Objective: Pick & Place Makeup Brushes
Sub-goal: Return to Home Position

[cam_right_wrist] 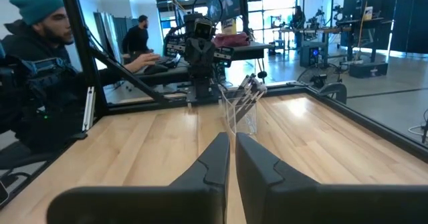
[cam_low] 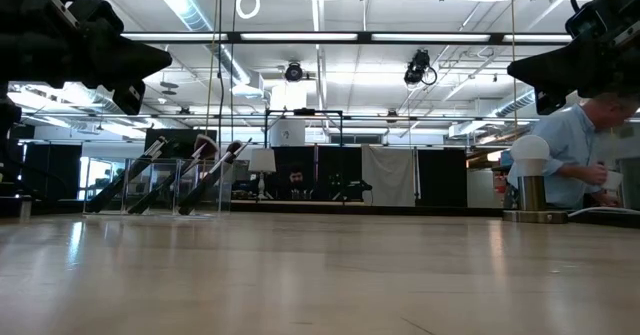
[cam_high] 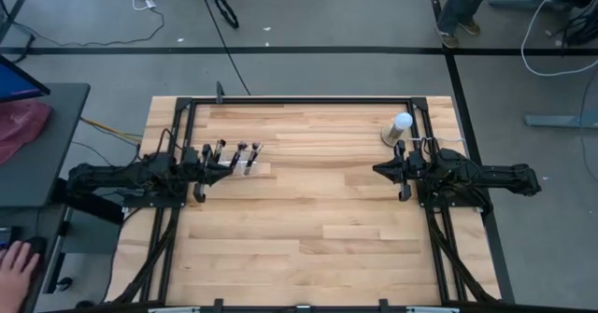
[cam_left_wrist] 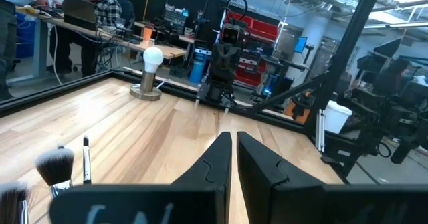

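Three makeup brushes [cam_high: 240,151] with dark handles stand tilted in a clear holder [cam_high: 246,167] at the table's left-middle. They lean against its walls, bristle ends up, as the low view [cam_low: 205,170] shows. My left gripper [cam_high: 231,170] is shut and empty, just left of the holder, above the table. Three brush heads [cam_left_wrist: 56,166] show in the left wrist view. My right gripper [cam_high: 377,170] is shut and empty at the table's right-middle, pointing at the holder [cam_right_wrist: 243,107] across the table.
A white ball on a round base [cam_high: 399,126] stands at the far right of the table, near my right arm; it also shows in the low view [cam_low: 530,180]. Black frame rails [cam_high: 299,100] edge the table. People sit and stand beyond the table.
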